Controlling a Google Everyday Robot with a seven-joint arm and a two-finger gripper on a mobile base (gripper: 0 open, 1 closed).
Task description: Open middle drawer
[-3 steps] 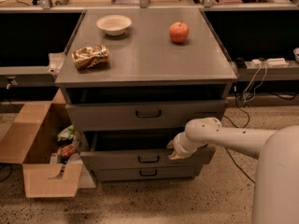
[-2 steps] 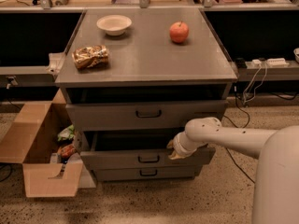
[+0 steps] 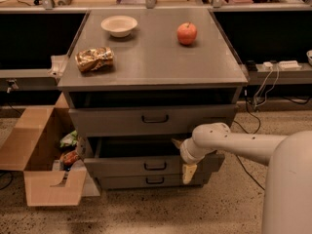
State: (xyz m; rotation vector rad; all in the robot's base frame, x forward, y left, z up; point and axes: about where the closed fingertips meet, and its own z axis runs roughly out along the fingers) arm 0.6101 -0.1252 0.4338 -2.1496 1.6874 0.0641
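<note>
The middle drawer (image 3: 122, 165) is a wide grey drawer with a medium-height front and a small black loop handle (image 3: 155, 165) at its centre. It stands pulled out a little, and its dark interior shows behind the front. My gripper (image 3: 183, 158) is at the right part of this drawer's front, to the right of the handle. It is open, with one fingertip (image 3: 176, 143) over the drawer's opening and the other (image 3: 189, 172) hanging in front of the panel. It holds nothing.
The taller top drawer (image 3: 155, 120) is also slightly out, and the slim bottom drawer (image 3: 155, 181) is shut. On the cabinet top (image 3: 156, 62) lie a white bowl (image 3: 119, 25), an apple (image 3: 186, 33) and a snack bag (image 3: 94, 58). An open cardboard box (image 3: 39, 160) stands to the left on the floor.
</note>
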